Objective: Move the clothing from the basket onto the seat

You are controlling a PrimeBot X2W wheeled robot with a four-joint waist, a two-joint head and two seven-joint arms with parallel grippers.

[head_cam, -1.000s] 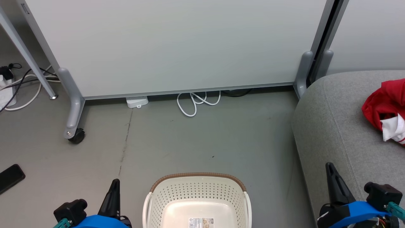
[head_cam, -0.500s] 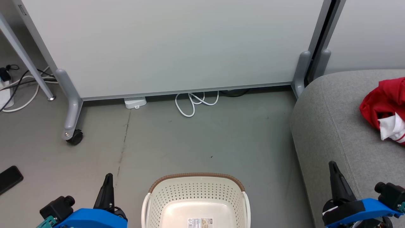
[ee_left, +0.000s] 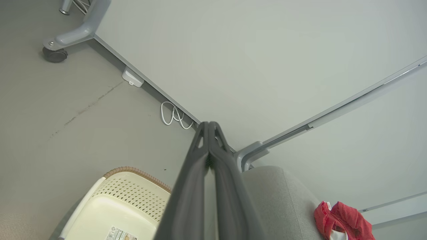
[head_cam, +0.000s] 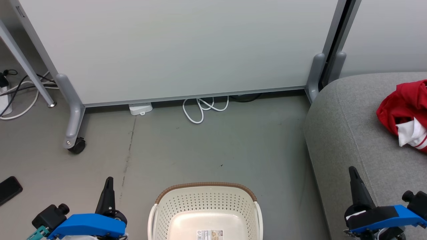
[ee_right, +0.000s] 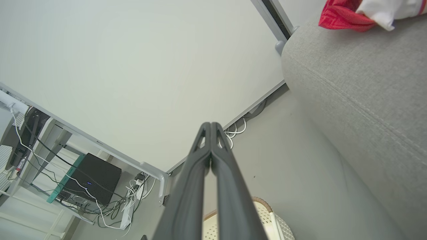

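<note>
The cream basket (head_cam: 205,208) with its brown rim stands on the floor at the bottom centre, holding nothing but the label on its bottom; its corner also appears in the left wrist view (ee_left: 126,200). The red clothing (head_cam: 405,110) with white trim lies bunched on the grey seat (head_cam: 350,133) at the right edge. My left gripper (head_cam: 108,183) is shut and empty, left of the basket. My right gripper (head_cam: 353,173) is shut and empty above the seat's front edge. In the wrist views, both gripper tips (ee_left: 209,125) (ee_right: 210,125) are pressed together.
A white partition panel (head_cam: 186,46) on grey wheeled feet (head_cam: 75,145) stands behind the basket. A coiled white cable (head_cam: 203,108) and a white box (head_cam: 140,108) lie at its base. A dark phone (head_cam: 10,190) lies on the floor at left. Cables (head_cam: 16,90) run far left.
Both grippers have moved a little, the left one shifting left. The camera has drifted slightly; basket, clothing and seat stay put.
</note>
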